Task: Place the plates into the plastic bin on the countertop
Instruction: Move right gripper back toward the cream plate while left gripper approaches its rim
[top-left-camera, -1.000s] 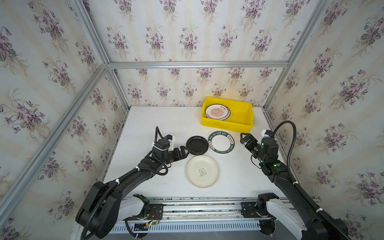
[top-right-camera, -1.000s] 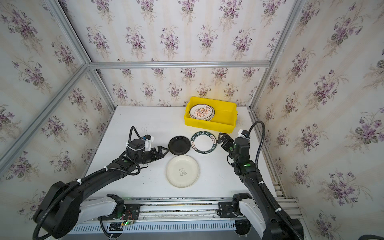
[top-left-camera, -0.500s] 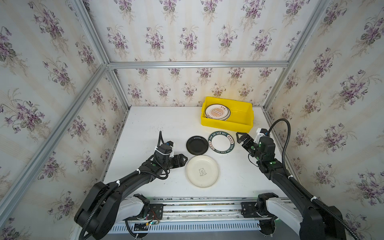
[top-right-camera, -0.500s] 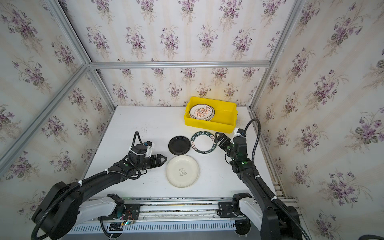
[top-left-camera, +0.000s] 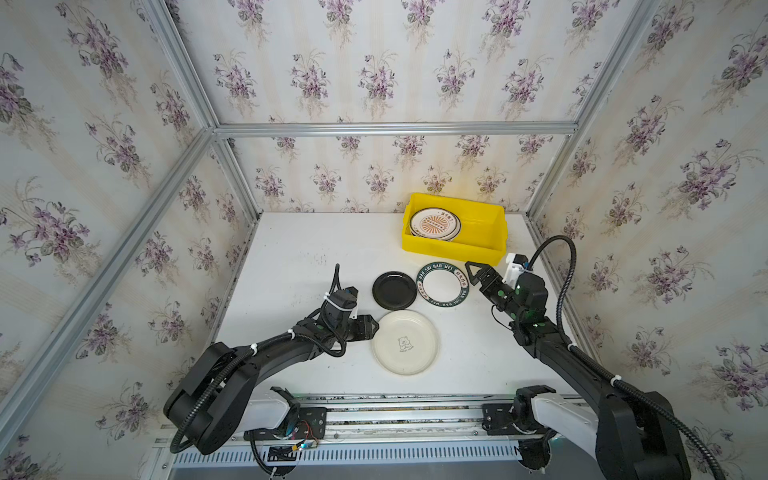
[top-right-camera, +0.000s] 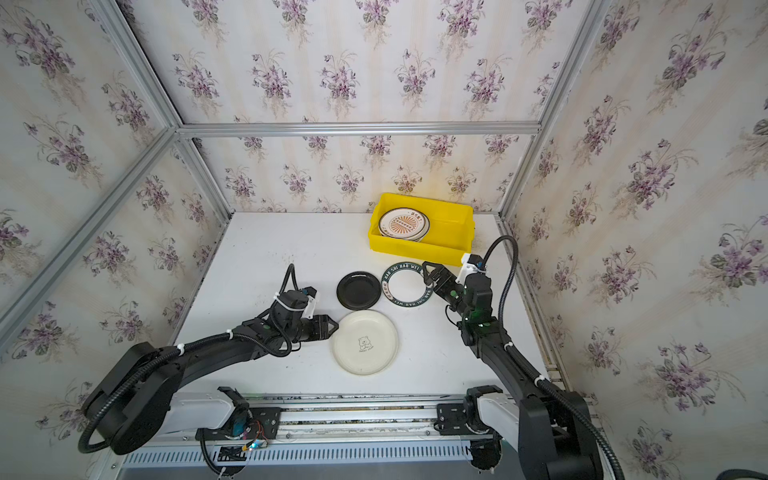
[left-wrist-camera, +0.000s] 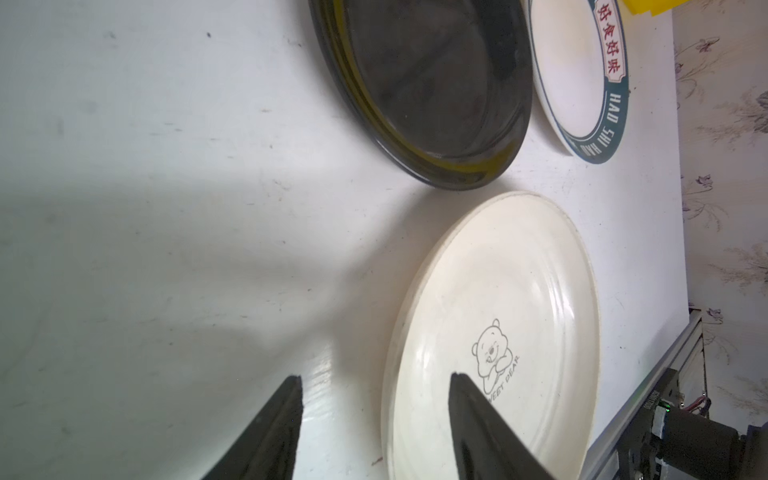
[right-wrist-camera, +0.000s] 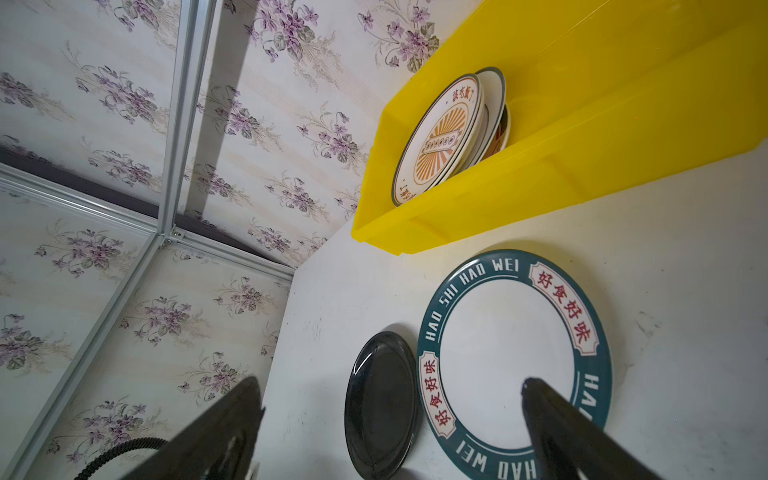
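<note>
Three plates out on the white tabletop (top-left-camera: 299, 249), a stack already sitting in the yellow bin (top-left-camera: 453, 249) at the back right

Sunburst plate (top-left-camera: 434, 224) tops the bin stack. In front of it, the cream bear plate (top-left-camera: 405, 343), lettered plate (top-left-camera: 442, 284) and black plate (top-left-camera: 394, 290) lie flat, close together. Left hand (left-wrist-camera: 374, 378) is partly open, straddling the bear plate's rim. Right hand (top-left-camera: 473, 274) is spread wide at the lettered plate's edge, gripping nothing.

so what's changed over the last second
The left gripper slid from beside the round black plate toward the front, to the rim of the round cream bear-print plate, jaws narrowing astride it. The right gripper edged left to the white round plate with a dark lettered rim, jaws wide. Plates and yellow plastic bin unmoved.
</note>
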